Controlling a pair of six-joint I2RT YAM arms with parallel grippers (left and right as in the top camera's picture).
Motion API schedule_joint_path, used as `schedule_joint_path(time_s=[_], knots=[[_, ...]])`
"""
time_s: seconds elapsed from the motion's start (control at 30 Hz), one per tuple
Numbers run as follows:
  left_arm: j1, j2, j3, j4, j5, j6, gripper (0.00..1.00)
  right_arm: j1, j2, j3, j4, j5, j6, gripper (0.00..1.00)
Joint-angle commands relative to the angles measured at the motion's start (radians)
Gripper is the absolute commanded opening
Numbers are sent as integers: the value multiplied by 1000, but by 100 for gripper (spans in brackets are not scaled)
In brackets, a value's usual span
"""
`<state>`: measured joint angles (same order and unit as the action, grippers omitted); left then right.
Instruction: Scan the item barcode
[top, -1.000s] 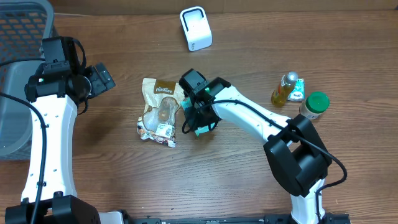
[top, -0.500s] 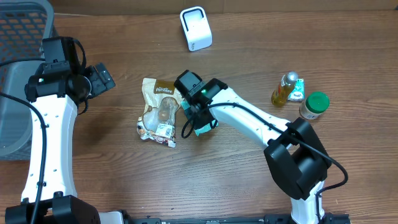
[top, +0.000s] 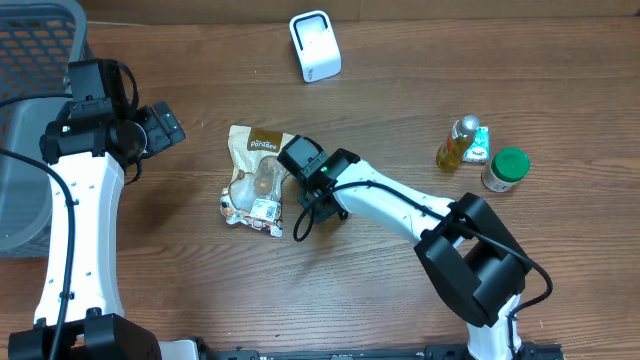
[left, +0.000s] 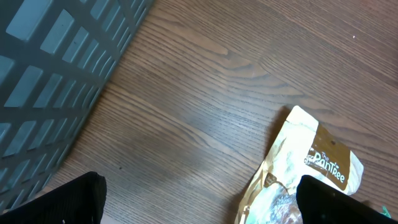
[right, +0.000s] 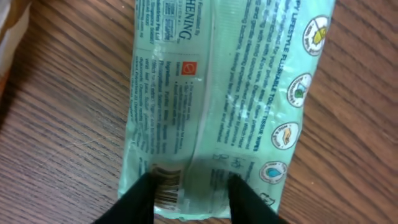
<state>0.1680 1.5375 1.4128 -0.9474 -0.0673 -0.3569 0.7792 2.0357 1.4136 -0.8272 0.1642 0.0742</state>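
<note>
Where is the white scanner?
In the overhead view, the scanner stands near the far edge of the table, about the middle, beyond the snack bag.

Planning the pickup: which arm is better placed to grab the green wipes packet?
Right: the right tool sits at the barcode end of the green wipes packet; the left tool hangs open by the basket.

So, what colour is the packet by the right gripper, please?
The packet is pale green, clearest from the right wrist.

Soft, even indoor light; faint shadows; slightly blurry right wrist close-up.
</note>
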Motion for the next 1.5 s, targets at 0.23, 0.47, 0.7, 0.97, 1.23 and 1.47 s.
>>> schedule_joint_path(time_s=[0.23, 0.47, 0.7, 0.97, 1.23, 1.47], knots=[[2, -6, 8, 3, -2, 13, 99, 1, -12, 15, -39, -98, 4, 63], [2, -6, 8, 3, -2, 13, 100, -26, -39, 306, -97, -81, 3, 85], [2, -6, 8, 2, -2, 13, 100, -115, -10, 303, 50, -53, 7, 85], [2, -6, 8, 3, -2, 13, 100, -136, 116, 299, 61, -156, 7, 87], [2, -6, 8, 3, -2, 13, 100, -137, 180, 299, 56, -159, 29, 90], [2, -6, 8, 3, -2, 13, 100, -146, 188, 299, 39, -158, 30, 91]])
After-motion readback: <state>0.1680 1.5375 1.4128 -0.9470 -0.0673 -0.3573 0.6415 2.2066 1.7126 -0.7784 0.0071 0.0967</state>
